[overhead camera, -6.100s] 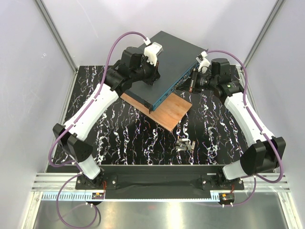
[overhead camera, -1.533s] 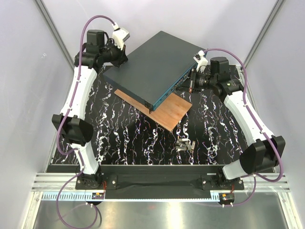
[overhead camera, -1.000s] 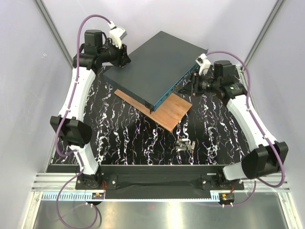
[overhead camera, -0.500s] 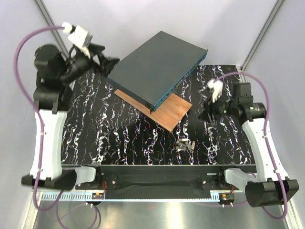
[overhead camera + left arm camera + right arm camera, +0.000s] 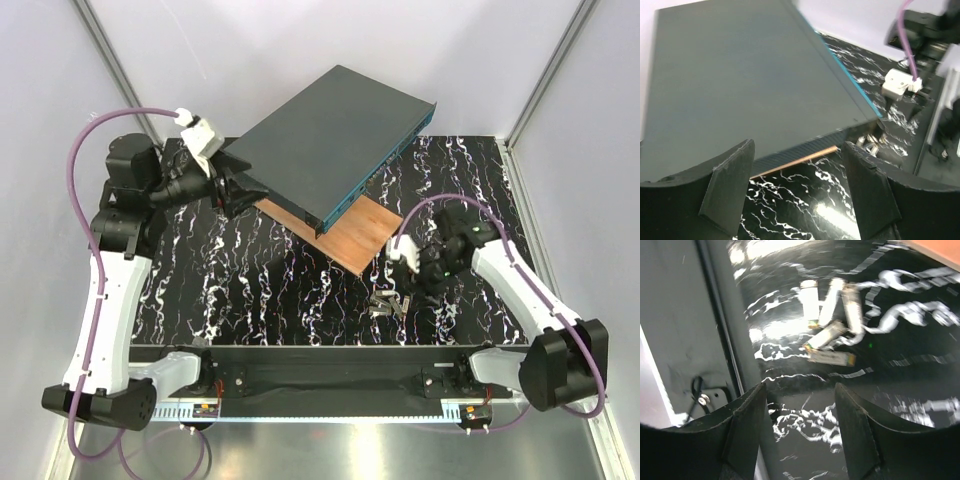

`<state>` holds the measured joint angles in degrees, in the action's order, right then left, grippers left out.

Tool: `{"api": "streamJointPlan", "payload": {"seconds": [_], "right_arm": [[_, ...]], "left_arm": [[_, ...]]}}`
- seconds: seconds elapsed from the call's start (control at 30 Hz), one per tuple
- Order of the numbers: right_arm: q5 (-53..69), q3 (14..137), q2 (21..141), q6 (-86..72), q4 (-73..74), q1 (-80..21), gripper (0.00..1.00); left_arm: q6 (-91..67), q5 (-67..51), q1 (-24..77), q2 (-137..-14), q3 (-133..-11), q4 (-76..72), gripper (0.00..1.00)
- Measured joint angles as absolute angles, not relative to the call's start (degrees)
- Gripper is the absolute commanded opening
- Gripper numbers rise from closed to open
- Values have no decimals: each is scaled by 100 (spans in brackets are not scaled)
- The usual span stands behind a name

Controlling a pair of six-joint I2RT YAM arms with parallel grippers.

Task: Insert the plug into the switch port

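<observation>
One switch [image 5: 330, 140] is laid over one wooden board [image 5: 352, 238]; five blurred plugs [image 5: 827, 335] are clustered on the bench [image 5: 260, 290]. The left fingers [image 5: 727, 190] and right fingers [image 5: 747, 425] are spread apart, nothing held.

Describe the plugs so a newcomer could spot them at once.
Start at the black marbled table, then find the brown wooden board under the switch. In front of the board's near corner lies a cluster of small silvery plugs, the only loose metallic bits there.
</observation>
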<state>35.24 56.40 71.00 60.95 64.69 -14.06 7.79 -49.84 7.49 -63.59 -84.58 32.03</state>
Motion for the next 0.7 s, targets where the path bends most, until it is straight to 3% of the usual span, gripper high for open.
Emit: {"api": "streamJointPlan", "payload": {"seconds": [0.33, 0.43, 0.7], "right_arm": [[3223, 4980, 7564, 7743, 5902, -1975, 59], [3129, 4995, 7817, 7762, 5647, -2034, 48], [2563, 5553, 8143, 4681, 5043, -2062, 35]], "left_arm": [[2495, -5304, 1634, -6346, -8477, 4421, 75], [2904, -5098, 2014, -6289, -8420, 4639, 74], [2801, -4567, 2211, -5922, -7902, 4497, 75]]}}
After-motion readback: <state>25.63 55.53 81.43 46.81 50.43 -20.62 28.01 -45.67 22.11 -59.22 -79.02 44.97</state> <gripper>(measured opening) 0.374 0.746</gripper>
